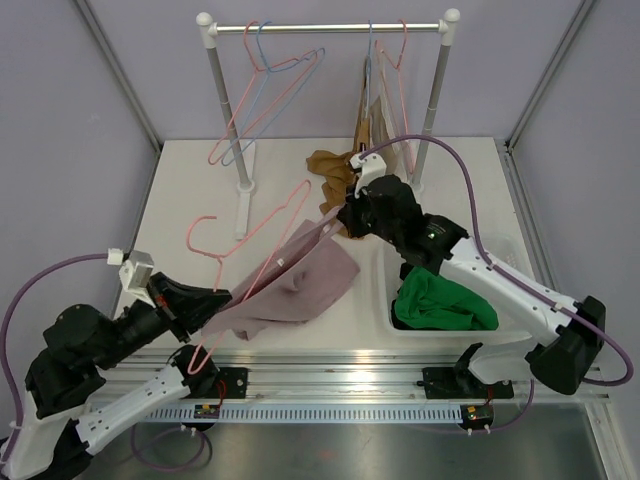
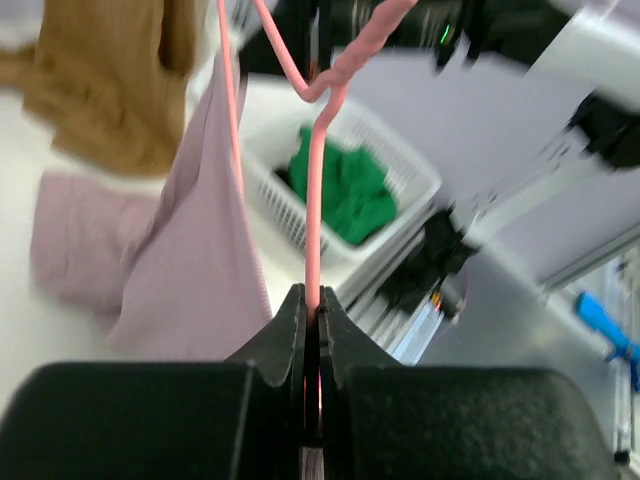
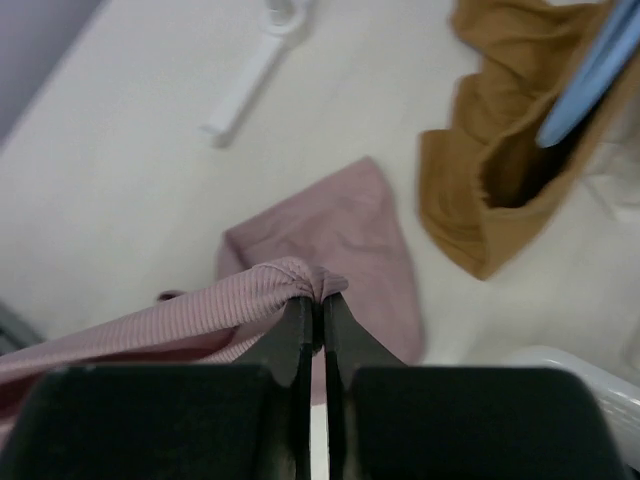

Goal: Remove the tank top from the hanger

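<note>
A mauve ribbed tank top (image 1: 300, 285) lies partly on the table, one strap stretched up toward my right gripper. A pink wire hanger (image 1: 262, 262) runs through it at a slant. My left gripper (image 1: 215, 300) is shut on the hanger's shoulder wire. My right gripper (image 1: 345, 218) is shut on a bunched strap of the tank top (image 3: 290, 278), held above the table. The rest of the tank top (image 3: 340, 230) rests below it.
A white clothes rail (image 1: 330, 28) at the back holds pink and blue hangers (image 1: 265, 95) and garments. A tan garment (image 1: 330, 168) lies by its right post. A white basket (image 1: 500, 330) with a green garment (image 1: 440, 300) stands at right.
</note>
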